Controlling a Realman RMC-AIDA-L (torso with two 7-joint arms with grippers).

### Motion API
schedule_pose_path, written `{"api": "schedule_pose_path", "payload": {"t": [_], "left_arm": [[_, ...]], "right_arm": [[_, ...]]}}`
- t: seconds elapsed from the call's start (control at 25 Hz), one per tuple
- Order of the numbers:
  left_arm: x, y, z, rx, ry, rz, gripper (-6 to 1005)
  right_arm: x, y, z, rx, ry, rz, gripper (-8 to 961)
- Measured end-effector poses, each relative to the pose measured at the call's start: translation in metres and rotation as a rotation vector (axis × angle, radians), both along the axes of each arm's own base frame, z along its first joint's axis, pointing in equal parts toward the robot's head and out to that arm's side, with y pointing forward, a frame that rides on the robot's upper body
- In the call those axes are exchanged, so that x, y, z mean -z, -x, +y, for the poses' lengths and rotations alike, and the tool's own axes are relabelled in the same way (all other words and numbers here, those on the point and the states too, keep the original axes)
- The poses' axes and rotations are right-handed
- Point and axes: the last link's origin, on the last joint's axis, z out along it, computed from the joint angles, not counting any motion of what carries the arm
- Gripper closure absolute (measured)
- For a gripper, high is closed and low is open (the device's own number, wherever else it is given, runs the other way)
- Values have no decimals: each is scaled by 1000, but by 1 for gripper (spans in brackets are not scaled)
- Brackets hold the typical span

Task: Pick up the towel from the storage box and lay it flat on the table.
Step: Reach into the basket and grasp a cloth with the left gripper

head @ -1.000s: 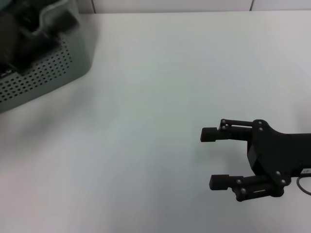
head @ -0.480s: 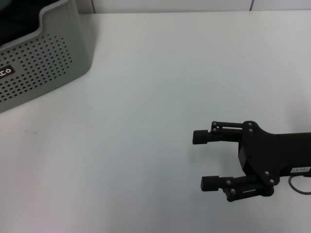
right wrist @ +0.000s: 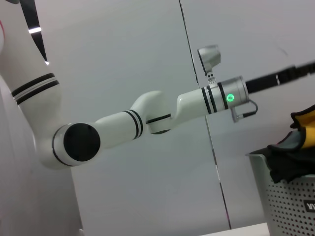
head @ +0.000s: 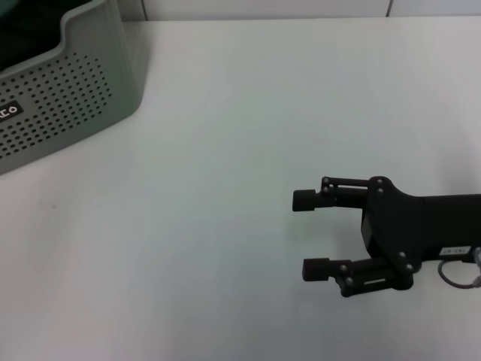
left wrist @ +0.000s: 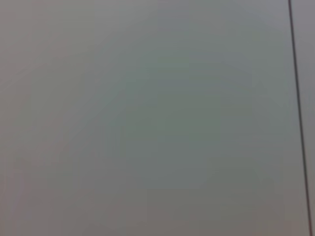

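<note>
The storage box [head: 68,98] stands at the table's [head: 225,150] far left corner, and the head view shows only dark inside it. In the right wrist view my left arm [right wrist: 206,101] reaches out high above the box [right wrist: 290,206], and its black end [right wrist: 280,77] runs off the picture's edge. Below that end a fold of the yellow towel [right wrist: 306,119] hangs above the box rim, with dark cloth draped over the rim. My right gripper [head: 303,233] hovers open and empty over the table's near right part.
A pale wall with a thin vertical seam [left wrist: 298,98] fills the left wrist view. The box's black label [head: 9,111] faces the front. A thin cable [head: 458,278] loops beside the right wrist.
A second ago my left gripper's dark shape was over the box in the head view; it has since left that view. My right gripper has slid left and a little farther away, still open.
</note>
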Motion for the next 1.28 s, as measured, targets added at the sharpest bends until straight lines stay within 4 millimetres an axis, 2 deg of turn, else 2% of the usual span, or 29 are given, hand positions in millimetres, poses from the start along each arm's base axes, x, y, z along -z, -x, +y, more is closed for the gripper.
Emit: {"api": "schedule_pose_path", "payload": {"t": [0.2, 0.4, 0.76, 1.2, 1.28], "left_arm": [[7, 15, 3, -118, 43, 93, 256], [4, 26, 6, -198, 6, 121, 258], [19, 34, 17, -276, 26, 215, 260], [21, 39, 22, -311, -12, 231, 418], [23, 38, 24, -315, -18, 237, 516]], "right_arm": [[1, 3, 6, 1, -16, -8, 160], [3, 7, 9, -4, -10, -9, 160], [4, 8, 10, 3, -16, -6, 160], [3, 10, 12, -3, -19, -1, 159], [3, 10, 12, -3, -19, -1, 159]]}}
